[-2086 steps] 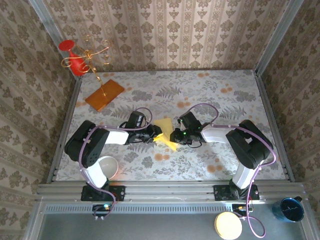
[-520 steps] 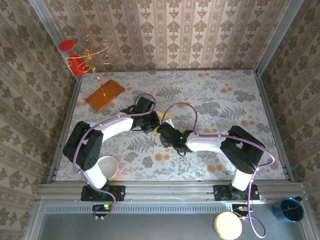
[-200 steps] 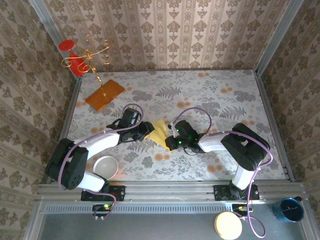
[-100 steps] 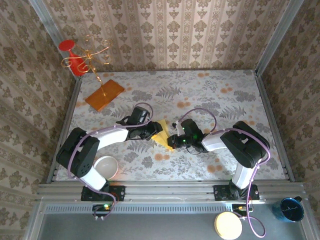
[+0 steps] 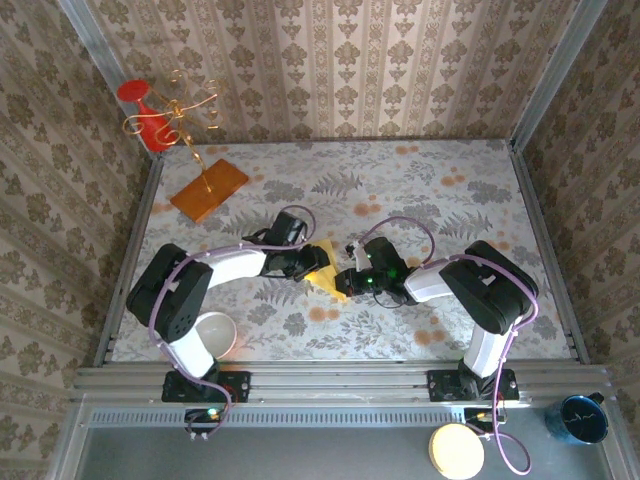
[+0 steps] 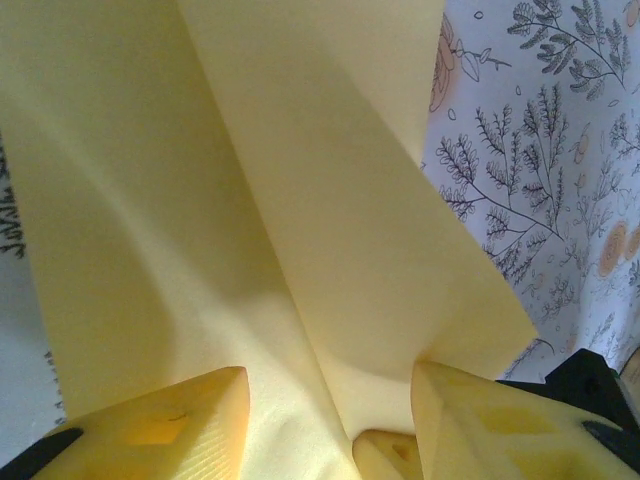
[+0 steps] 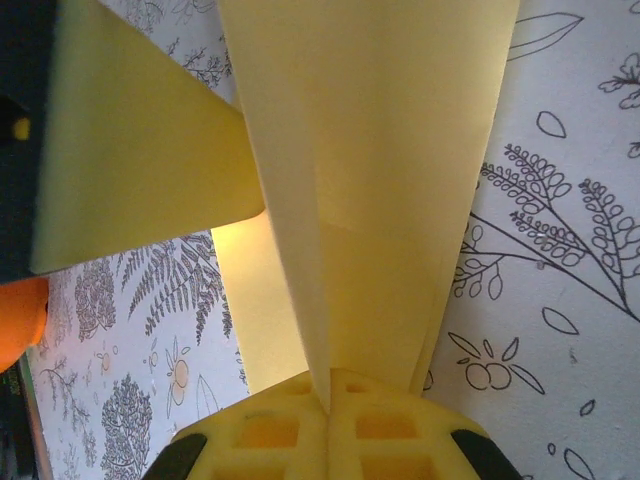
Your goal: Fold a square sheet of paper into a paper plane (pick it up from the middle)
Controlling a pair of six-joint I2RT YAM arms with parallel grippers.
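The pale-yellow sheet of paper (image 5: pixel 327 272) is partly folded and sits mid-table between both grippers. My right gripper (image 5: pixel 349 279) meets it from the right. In the right wrist view that gripper (image 7: pixel 330 382) is shut on a raised fold of the paper (image 7: pixel 370 170), which stands up from the pads. My left gripper (image 5: pixel 311 262) comes in from the left. In the left wrist view it (image 6: pixel 328 395) stands open, its fingers (image 6: pixel 170 425) spread either side of a paper flap (image 6: pixel 330 200) without pinching it. No finished paper plane shape is visible.
An orange board with a gold wire stand (image 5: pixel 209 190) sits at the back left, near a red object (image 5: pixel 145 115) in the corner. A white bowl (image 5: pixel 213 335) stands by the left arm's base. The floral tablecloth (image 5: pixel 450 200) stretches out to the right.
Over the last second my left gripper slid right, from beside the paper to over its left part. The right gripper stayed shut on the fold and shifted slightly.
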